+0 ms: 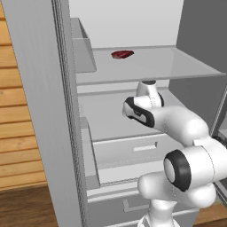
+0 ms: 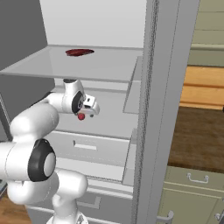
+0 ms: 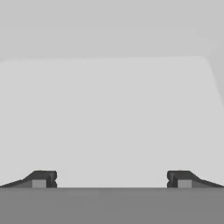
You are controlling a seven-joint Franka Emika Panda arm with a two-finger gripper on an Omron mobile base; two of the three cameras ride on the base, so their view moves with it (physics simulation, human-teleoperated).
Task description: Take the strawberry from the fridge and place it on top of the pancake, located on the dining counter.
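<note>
The fridge stands open, its right door swung out beside me. My arm reaches in over the middle shelf. The strawberry, a tiny dark red lump, sits on that shelf just under my hand. My gripper hangs right beside it, touching or not I cannot tell. In the hand view the gripper is open, its fingertips far apart with bare pale shelf between them. The pancake and the dining counter are out of view.
A flat dark red slab lies on the glassy upper shelf, directly above my wrist. Door bins line the left door. Drawers sit below the shelf. A dark worktop over green cabinets lies to the right.
</note>
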